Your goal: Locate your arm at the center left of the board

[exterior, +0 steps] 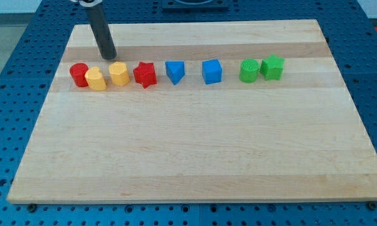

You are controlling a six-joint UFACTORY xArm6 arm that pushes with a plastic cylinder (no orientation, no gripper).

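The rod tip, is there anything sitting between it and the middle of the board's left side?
Yes. My tip is near the view's top left, just above the row of blocks. The red cylinder and the yellow block beside it lie right below it, across a straight path down to the board's centre left.

Board point(194, 157), filling most of the frame: pale wood with lengthwise grain bands, smooth, a low satin sheen. Beneath it I see a blue perforated base point(6, 188), looking like painted metal, matt. My rod point(103, 34), upper left of the frame, is dark, smooth and slightly glossy down to my tip point(108, 56). The blocks look like matt plastic; the green cylinder point(249, 70) and green star point(273, 66), upper right, show fine ridged layering.
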